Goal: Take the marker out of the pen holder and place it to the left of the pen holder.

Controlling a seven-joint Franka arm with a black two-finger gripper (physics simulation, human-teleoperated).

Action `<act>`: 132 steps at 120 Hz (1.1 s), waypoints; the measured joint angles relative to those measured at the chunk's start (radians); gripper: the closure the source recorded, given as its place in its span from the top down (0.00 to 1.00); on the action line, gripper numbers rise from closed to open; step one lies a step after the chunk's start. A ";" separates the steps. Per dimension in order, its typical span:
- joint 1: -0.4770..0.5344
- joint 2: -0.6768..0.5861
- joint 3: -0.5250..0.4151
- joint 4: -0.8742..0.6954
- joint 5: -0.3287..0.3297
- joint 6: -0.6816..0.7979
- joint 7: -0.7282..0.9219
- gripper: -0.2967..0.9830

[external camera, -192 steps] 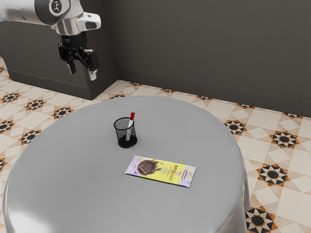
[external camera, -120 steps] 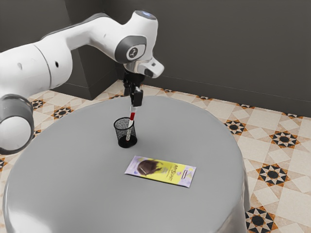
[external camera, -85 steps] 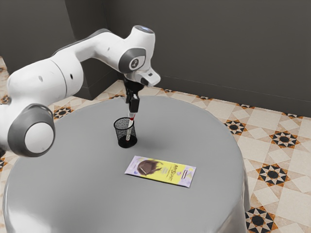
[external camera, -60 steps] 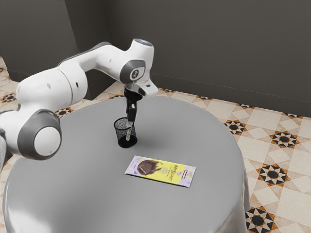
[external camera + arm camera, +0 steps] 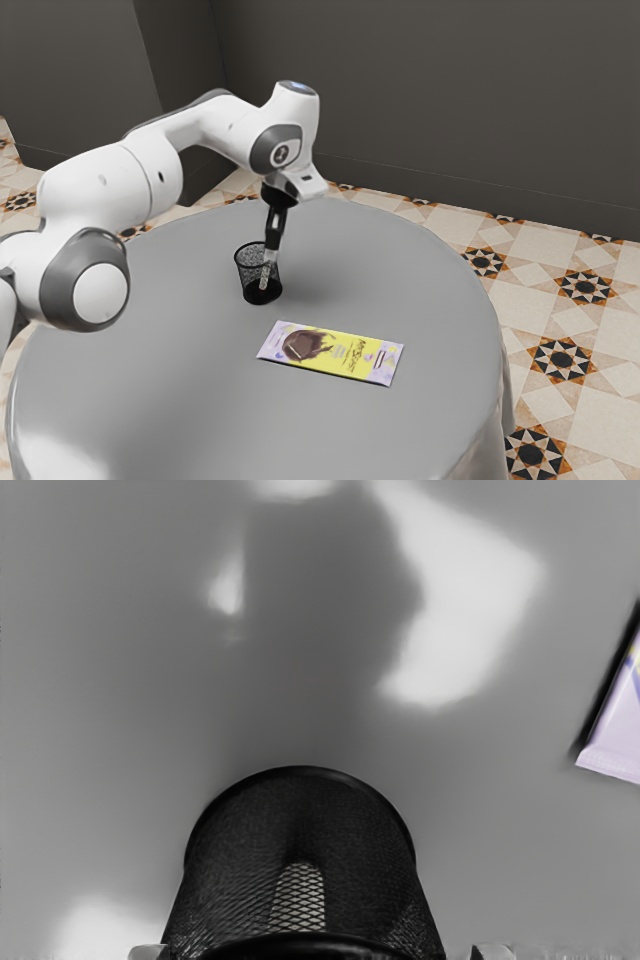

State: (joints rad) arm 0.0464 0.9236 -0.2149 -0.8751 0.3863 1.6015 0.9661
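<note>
Nearest in the exterior view, one wrapped bar (image 5: 345, 354) lies on the one round table (image 5: 180, 390), toward five o'clock from the one pen holder (image 5: 245, 274). Farther back, one marker (image 5: 265, 279) stands inside that holder, its visible part toward six o'clock, just below the one gripper (image 5: 271, 254), whose two fingers stand apart.

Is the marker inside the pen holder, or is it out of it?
In: through the mesh of the pen holder, the exterior view shows the marker's pale lower part standing inside.
</note>
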 joint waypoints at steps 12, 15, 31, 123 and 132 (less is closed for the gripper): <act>0.001 -0.002 -0.001 0.005 -0.001 -0.001 0.017 0.34; 0.001 -0.002 -0.001 0.006 -0.003 -0.002 0.021 0.31; 0.004 -0.020 0.001 0.003 -0.015 -0.007 0.037 0.23; 0.141 0.003 0.143 0.142 -0.007 -0.503 -0.434 0.17; 0.143 0.032 0.141 0.153 -0.008 -0.483 -0.499 0.17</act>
State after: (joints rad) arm 0.1896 0.9560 -0.0740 -0.7220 0.3781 1.1189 0.4669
